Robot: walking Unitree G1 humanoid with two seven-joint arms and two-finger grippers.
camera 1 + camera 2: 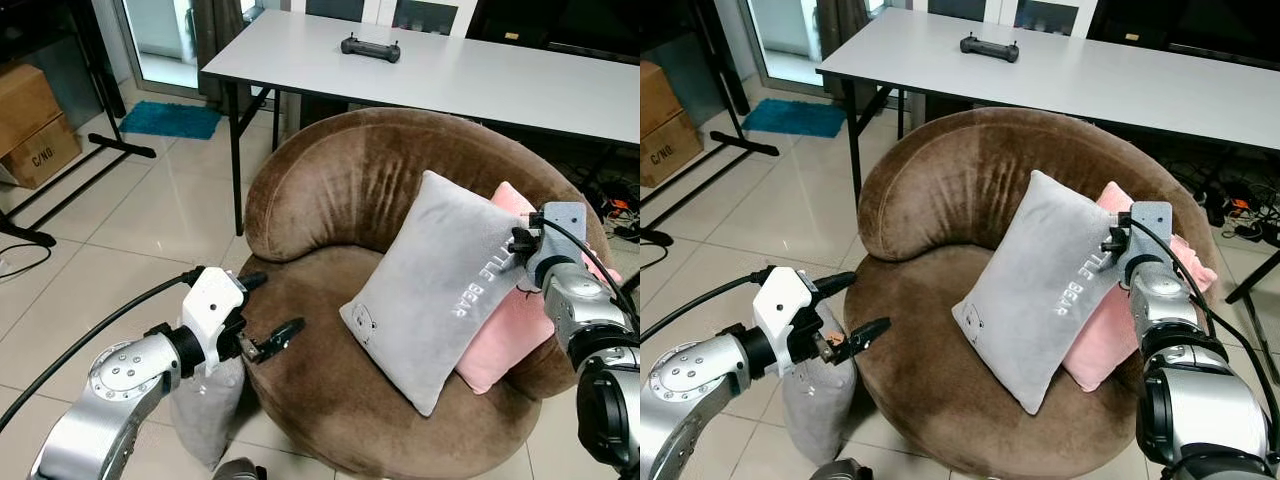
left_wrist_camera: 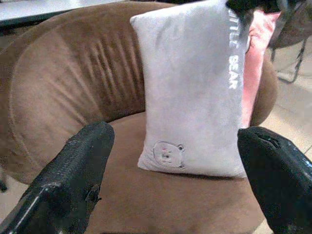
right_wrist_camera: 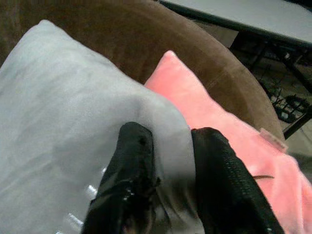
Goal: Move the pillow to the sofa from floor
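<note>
A grey "Little Bear" pillow point(image 1: 440, 285) stands tilted on the seat of the round brown sofa point(image 1: 330, 190), leaning on a pink pillow point(image 1: 505, 340). My right gripper point(image 1: 520, 245) is shut on the grey pillow's upper right corner; in the right wrist view its fingers point(image 3: 131, 170) pinch the fabric. My left gripper point(image 1: 282, 301) is open over the sofa's front left rim, holding nothing; its fingers point(image 2: 73, 180) stand wide apart, facing the grey pillow point(image 2: 190, 97). A second grey pillow point(image 1: 815, 400) stands on the floor against the sofa, under my left arm.
A white table point(image 1: 450, 70) with a black controller point(image 1: 370, 47) stands right behind the sofa. A cardboard box point(image 1: 30, 125), a black stand's legs point(image 1: 100, 140) and a blue mat point(image 1: 170, 118) are at the left. Cables point(image 1: 615, 205) lie at the right.
</note>
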